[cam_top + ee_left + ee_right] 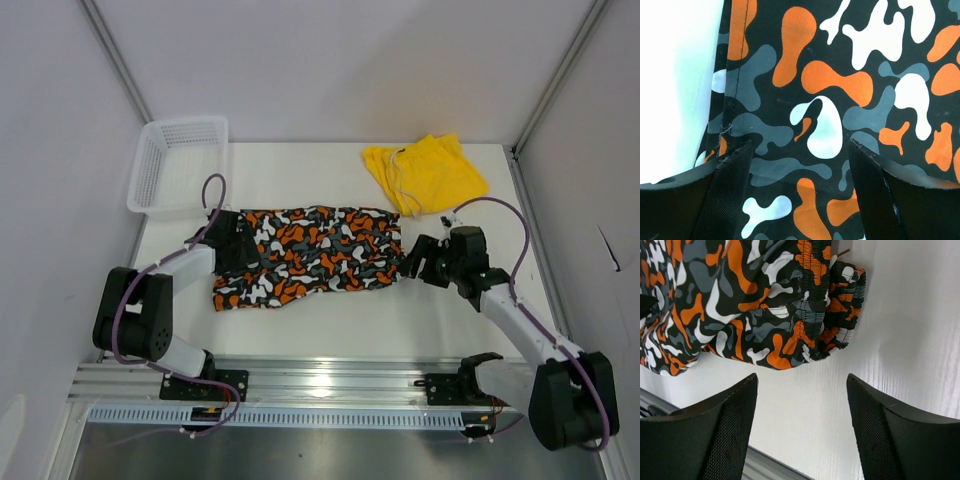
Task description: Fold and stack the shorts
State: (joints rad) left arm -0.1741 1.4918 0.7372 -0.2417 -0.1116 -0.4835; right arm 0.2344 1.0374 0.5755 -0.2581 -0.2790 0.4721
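Patterned shorts (310, 255) lie spread flat in the middle of the bench (400, 320), with their long axis running left to right between the two arms. Their gathered waistband (812, 300) is at the right end and the leg hems are at the left.

The left end effector (243, 248) sits over the left end. Its fingers are spread and printed fabric shows flat between them, not bunched or pinched. The right end effector (408, 265) is just beside the waistband end, over bare bench. Its fingers are also spread wide with nothing between them, and the cloth lies a little ahead of the fingertips and to one side.

Each arm is therefore nearest to its own end of the garment. A fold end to end, or along the length, would probably start with the right arm reaching a short way forward to the waistband corner.

Yellow shorts (425, 175) lie rumpled at the far right of the bench, apart from the patterned pair. They are nearer the right arm and not yet stacked. A white basket (180, 165) stands at the far left corner.
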